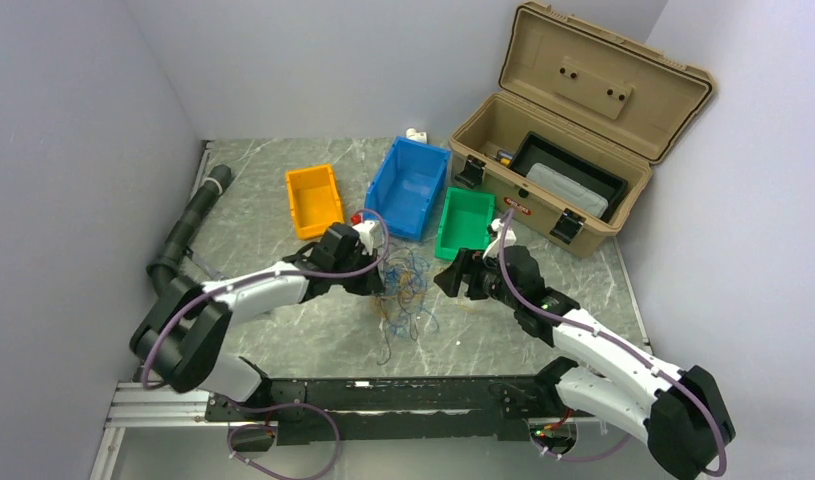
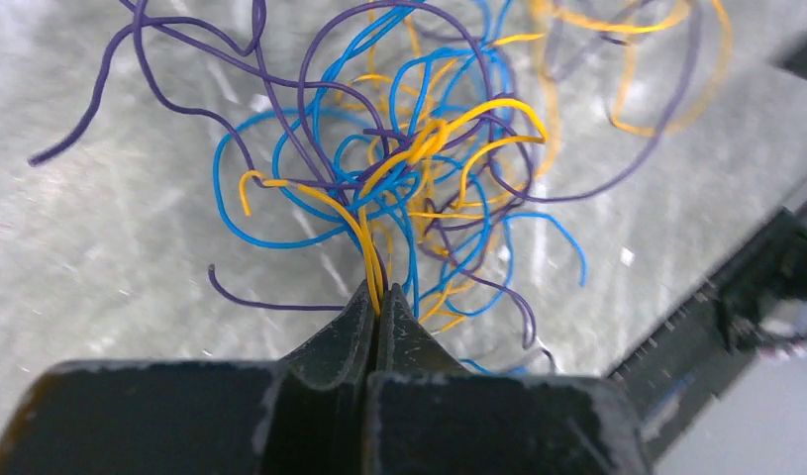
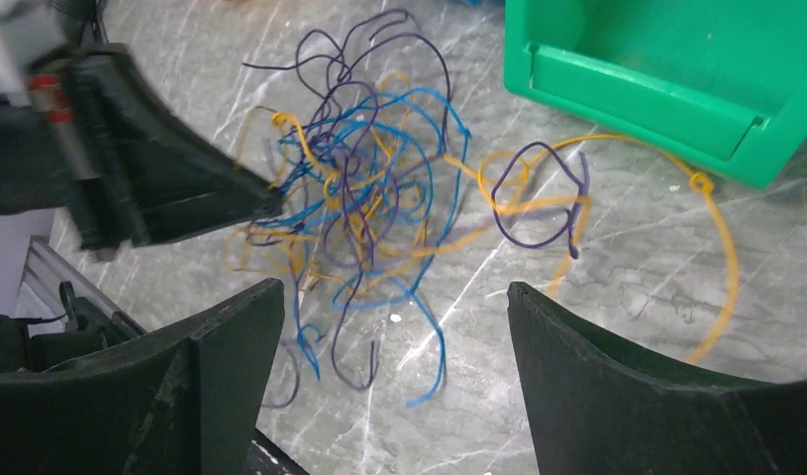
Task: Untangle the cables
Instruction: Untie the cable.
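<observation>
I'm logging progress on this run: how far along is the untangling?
Done: barely anything; the cables form one blue, yellow and purple knot, with only a yellow loop trailing out beside the green bin. In hand: the left gripper is shut on yellow strands at the knot's edge; the right gripper hangs open above, holding nothing. Left: separating nearly every strand.

From above I can't separate the cables point(image 1: 405, 285) strand by strand. My left wrist view blurs their far loops and cuts them at the top; my right wrist view crops the green bin point(image 3: 676, 79).
</observation>
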`<act>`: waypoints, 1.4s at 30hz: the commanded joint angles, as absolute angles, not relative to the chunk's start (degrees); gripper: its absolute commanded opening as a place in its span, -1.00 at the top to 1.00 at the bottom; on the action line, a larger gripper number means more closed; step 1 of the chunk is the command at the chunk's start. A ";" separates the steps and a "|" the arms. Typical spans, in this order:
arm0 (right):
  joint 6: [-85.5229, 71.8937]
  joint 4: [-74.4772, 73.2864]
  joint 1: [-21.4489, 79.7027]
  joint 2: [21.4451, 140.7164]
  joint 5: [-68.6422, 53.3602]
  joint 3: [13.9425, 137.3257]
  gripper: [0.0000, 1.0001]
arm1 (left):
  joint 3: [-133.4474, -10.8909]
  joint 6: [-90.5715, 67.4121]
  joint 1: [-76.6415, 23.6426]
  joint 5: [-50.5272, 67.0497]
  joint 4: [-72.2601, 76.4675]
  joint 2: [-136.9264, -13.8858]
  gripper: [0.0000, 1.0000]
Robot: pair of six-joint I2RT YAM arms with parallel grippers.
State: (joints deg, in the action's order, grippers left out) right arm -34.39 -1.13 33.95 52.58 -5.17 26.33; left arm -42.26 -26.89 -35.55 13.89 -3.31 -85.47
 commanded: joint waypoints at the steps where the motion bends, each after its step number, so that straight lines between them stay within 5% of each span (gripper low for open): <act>1: -36.83 6.92 34.18 54.58 -8.06 23.48 -0.70 | -39.78 -28.82 -36.70 20.70 -1.50 -76.56 1.00; 22: -39.17 22.89 45.90 85.00 -2.11 31.89 -0.50 | -36.05 -28.31 -36.64 23.31 1.35 -75.98 1.00; 25: -40.90 14.37 48.01 87.60 7.62 35.85 -0.21 | -35.87 -28.53 -36.57 23.69 2.13 -76.68 1.00; 31: -47.32 -1.46 48.61 84.37 24.76 38.33 1.00 | -36.98 -26.73 -34.43 16.94 -4.76 -73.65 1.00; 35: -58.94 -20.04 45.85 78.83 36.10 38.78 1.00 | -35.52 -27.67 -25.96 13.10 -9.43 -68.26 1.00; 42: -65.75 -36.60 31.36 66.14 35.44 33.80 1.00 | -30.66 -33.90 -19.81 2.94 -11.74 -57.61 1.00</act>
